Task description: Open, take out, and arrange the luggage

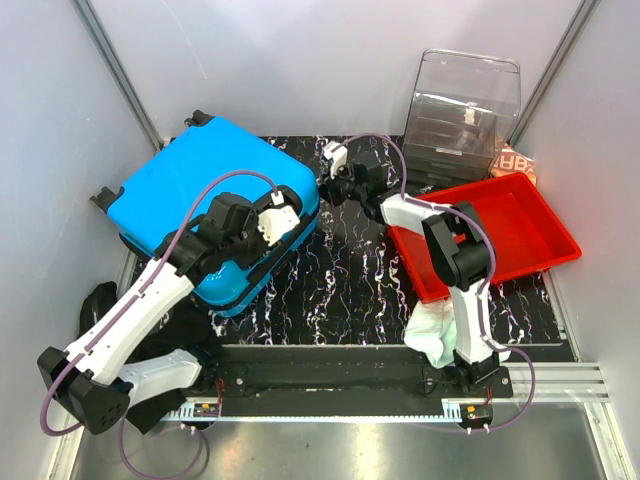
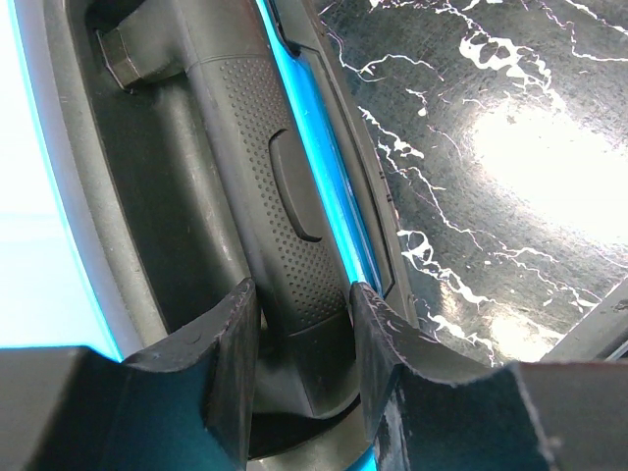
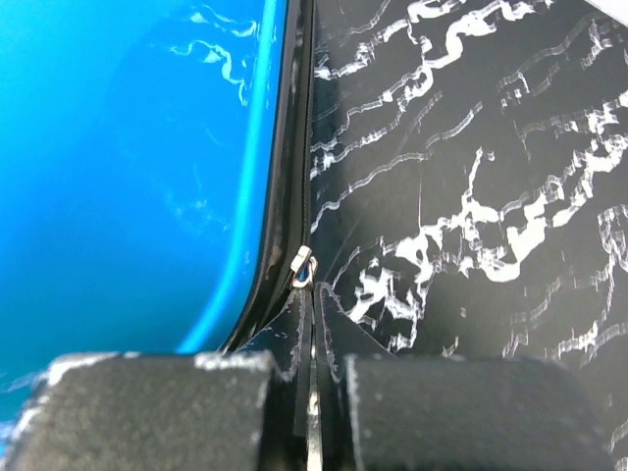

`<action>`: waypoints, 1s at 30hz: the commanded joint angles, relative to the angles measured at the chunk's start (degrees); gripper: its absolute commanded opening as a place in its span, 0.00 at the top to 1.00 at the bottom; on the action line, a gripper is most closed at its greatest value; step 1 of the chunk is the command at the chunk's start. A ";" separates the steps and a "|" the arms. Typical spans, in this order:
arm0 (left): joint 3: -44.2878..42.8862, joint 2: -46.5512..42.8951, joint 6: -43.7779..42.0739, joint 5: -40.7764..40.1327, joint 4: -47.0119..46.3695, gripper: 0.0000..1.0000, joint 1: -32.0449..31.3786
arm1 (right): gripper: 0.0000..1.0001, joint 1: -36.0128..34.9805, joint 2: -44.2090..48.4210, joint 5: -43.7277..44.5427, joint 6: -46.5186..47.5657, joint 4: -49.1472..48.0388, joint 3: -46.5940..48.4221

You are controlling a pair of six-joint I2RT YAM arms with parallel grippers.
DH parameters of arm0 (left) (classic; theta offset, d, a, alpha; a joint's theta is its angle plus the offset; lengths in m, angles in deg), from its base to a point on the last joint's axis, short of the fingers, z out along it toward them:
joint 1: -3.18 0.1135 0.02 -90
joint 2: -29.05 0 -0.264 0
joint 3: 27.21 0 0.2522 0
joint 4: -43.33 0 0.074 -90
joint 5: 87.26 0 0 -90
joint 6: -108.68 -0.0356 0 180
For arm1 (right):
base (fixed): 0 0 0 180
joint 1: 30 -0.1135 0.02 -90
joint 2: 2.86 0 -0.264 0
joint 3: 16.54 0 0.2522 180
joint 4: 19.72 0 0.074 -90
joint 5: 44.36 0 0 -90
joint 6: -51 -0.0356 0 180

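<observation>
The luggage (image 1: pixel 200 190), a bright blue hard-shell suitcase, lies flat and closed on the left of the marble-patterned table. My left gripper (image 1: pixel 280 222) is at its right side. In the left wrist view the black dotted handle (image 2: pixel 265 177) runs between my fingers, and the left gripper (image 2: pixel 299 294) is shut on it. My right gripper (image 1: pixel 325 190) reaches in at the suitcase's far right corner. In the right wrist view it (image 3: pixel 314 294) is shut on the silver zipper pull (image 3: pixel 302 265), beside the blue shell (image 3: pixel 128 147) and its black zipper seam.
A red plastic tray (image 1: pixel 530 230) sits at the right with a clear plastic drawer box (image 1: pixel 465 110) behind it. White cloth (image 1: pixel 430 335) lies by the right arm's base. A black item (image 1: pixel 100 305) lies at the table's left edge. Grey walls enclose three sides.
</observation>
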 commanded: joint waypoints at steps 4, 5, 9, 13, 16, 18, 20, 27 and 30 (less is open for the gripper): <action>-0.17 -3.57 -4.32 2.00 8.64 1.00 0.01 | 1.00 2.06 -6.16 -6.17 -1.13 -9.29 11.34; -0.26 -3.75 -4.23 2.26 8.72 1.00 -0.08 | 1.00 1.62 -6.60 -6.53 -2.88 -10.26 11.00; -1.14 -3.40 -4.14 1.83 8.20 0.95 -0.08 | 1.00 0.13 -4.94 -4.87 -3.42 -14.65 6.78; -6.04 -2.96 0.32 -1.69 6.62 0.18 0.62 | 1.00 -1.02 -2.05 -3.55 -5.96 -18.33 -0.23; -11.15 -3.40 1.66 -5.98 5.91 0.03 2.55 | 1.00 -1.55 -1.25 -3.55 -6.50 -20.46 -3.06; -14.40 -3.40 2.53 -8.71 4.78 0.02 5.44 | 1.00 -2.16 -1.07 -2.85 -6.50 -20.99 -4.12; -16.33 -3.40 3.33 -9.77 3.46 0.03 12.20 | 1.00 -2.51 -0.72 -2.32 -6.50 -21.08 -4.82; -10.90 -8.21 1.75 -13.64 3.27 0.30 29.96 | 1.00 -4.18 0.51 0.05 -6.50 -13.70 -1.93; -7.39 -11.47 -0.79 -15.39 2.14 0.39 36.45 | 1.00 -4.62 1.65 0.32 -8.24 -10.80 -1.31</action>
